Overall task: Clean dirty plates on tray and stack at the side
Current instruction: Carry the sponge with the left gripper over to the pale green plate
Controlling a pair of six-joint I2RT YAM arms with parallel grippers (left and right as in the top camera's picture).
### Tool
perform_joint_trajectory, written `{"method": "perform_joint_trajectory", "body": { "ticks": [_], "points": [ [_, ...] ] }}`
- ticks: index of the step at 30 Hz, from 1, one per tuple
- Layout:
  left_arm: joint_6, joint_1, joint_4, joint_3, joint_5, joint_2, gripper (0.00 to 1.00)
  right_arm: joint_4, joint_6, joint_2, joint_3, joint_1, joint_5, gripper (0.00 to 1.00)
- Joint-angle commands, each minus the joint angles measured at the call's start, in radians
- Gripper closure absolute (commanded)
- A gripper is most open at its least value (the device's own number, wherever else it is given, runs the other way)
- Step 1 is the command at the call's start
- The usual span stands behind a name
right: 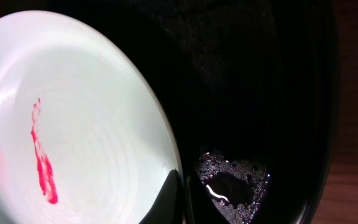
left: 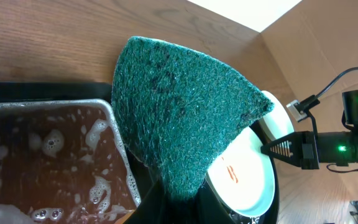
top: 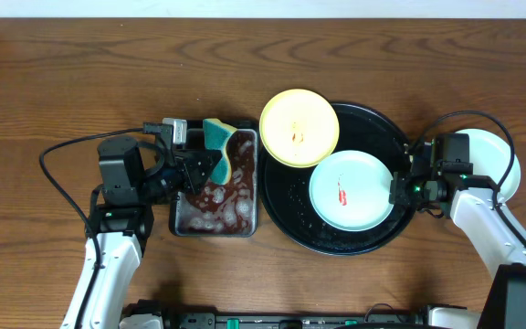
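The mint plate (top: 354,208), red smear across its face, lies in the black tray (top: 286,201) toward the right side. The yellow plate (top: 299,128) sits with its edge over the tray's upper left rim, and a third pale plate (top: 505,155) rests off the tray on the table (top: 62,73), partly under my right arm.

I judge all three to be light, stiff and breakable. They look glossy, and the tray floor is beaded with water, so a plate would probably slide under a push. The thin outer rim is the only real handle.

My right claw (top: 398,189) is closed at the mint plate's right edge. Its wrist view shows two dark fingertips at that rim, but I cannot tell whether the rim is pinched between the fingers.

My left claw (top: 210,166) is clamped on the green sponge (left: 179,118) above the metal pan (top: 179,224) of brown, foamy liquid, just beside the tray.

The yellow plate lies between the sponge and the mint plate, so my left arm's reach probably passes over it, and a careless brush could knock it.
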Motion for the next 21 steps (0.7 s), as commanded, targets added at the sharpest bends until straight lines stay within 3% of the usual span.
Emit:
{"method": "perform_joint_trajectory", "body": {
  "ticks": [1, 21],
  "points": [
    [0.009, 0.003, 0.011, 0.002, 0.023, -0.001, 0.93, 0.001, 0.008, 0.003, -0.006, 0.011, 0.01, 0.99],
    [0.009, 0.003, 0.011, 0.002, 0.023, 0.0, 0.93, 0.0, 0.008, 0.003, -0.006, 0.011, 0.009, 0.99]
  ]
}}
